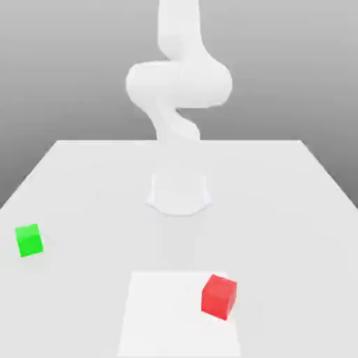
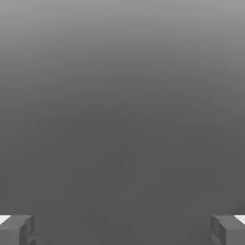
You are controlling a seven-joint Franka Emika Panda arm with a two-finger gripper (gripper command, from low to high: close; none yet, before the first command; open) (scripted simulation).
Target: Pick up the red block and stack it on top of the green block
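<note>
Red block (image 1: 219, 296) nearest us, untouched | green block (image 1: 29, 240) well apart, bare-topped | gripper (image 2: 122, 229) fingers wide apart, empty | we judge nothing done: pick, stack remain.

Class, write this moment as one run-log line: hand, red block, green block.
hand: open, empty | red block: on table, exterior view's right | green block: on table, exterior view's left, apart | stack: not started

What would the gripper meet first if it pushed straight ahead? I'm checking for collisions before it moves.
Nothing, as far as the hand view shows: between the open gripper fingers lies only plain grey, with no block ahead. Depth is unclear.
</note>
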